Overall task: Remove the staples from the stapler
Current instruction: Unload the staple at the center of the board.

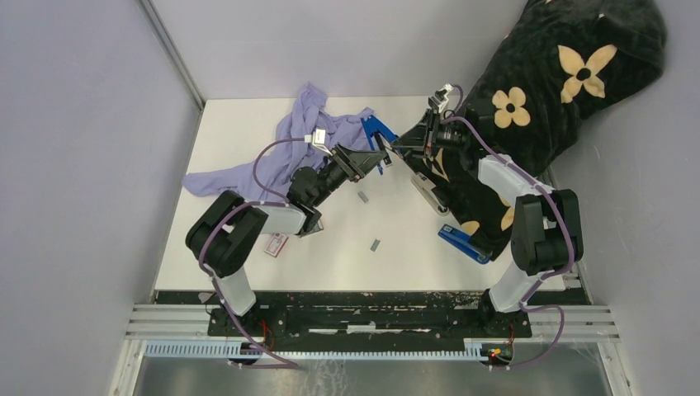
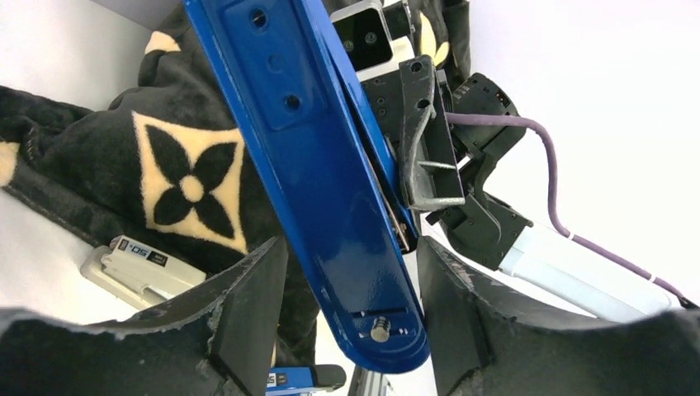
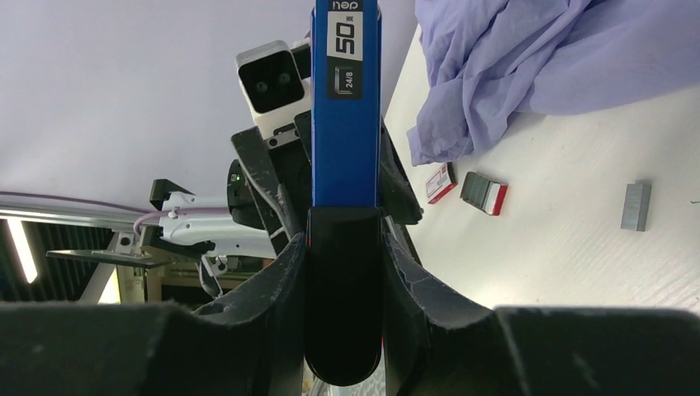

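The blue stapler (image 1: 378,132) is held in the air between my two arms, above the far middle of the table. My right gripper (image 1: 402,144) is shut on its black front end (image 3: 344,289), with both fingers pressed against it. My left gripper (image 2: 351,247) is open, with its jaws on either side of the stapler's blue base (image 2: 330,165) and a gap showing on the left side. Two short grey strips of staples (image 1: 362,196) (image 1: 376,244) lie on the table below. One strip also shows in the right wrist view (image 3: 636,206).
A purple cloth (image 1: 289,148) lies at the back left. A black flowered blanket (image 1: 569,74) covers the right side, with a grey stapler (image 1: 429,194) and a second blue stapler (image 1: 464,242) on it. A small red-and-white box (image 1: 276,244) lies near the left arm.
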Action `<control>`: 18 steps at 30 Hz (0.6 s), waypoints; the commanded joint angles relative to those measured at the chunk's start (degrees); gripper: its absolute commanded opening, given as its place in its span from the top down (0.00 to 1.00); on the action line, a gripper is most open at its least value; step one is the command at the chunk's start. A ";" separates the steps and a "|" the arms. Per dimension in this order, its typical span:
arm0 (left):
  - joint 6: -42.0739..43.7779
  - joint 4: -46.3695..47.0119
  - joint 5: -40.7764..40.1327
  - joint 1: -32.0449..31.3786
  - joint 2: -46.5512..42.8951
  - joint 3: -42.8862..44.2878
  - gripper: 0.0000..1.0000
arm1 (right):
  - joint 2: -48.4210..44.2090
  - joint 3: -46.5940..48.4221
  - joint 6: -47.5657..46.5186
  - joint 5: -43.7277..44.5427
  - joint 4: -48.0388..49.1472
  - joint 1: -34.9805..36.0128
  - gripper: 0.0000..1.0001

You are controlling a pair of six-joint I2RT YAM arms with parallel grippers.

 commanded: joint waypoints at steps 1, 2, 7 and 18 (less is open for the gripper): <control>-5.39 9.27 2.96 0.97 2.05 2.75 0.41 | -3.69 0.71 -0.54 -2.36 4.69 0.31 0.99; -5.46 10.33 3.57 1.10 2.44 2.83 0.51 | -3.61 0.80 -1.57 -2.46 3.79 0.36 0.99; -4.08 18.48 7.93 2.20 4.75 2.94 0.97 | -3.56 2.03 -12.76 -3.16 -8.39 0.65 0.93; 0.98 19.10 18.92 4.46 4.58 4.11 0.97 | -2.59 11.82 -52.32 -4.17 -46.47 1.73 0.37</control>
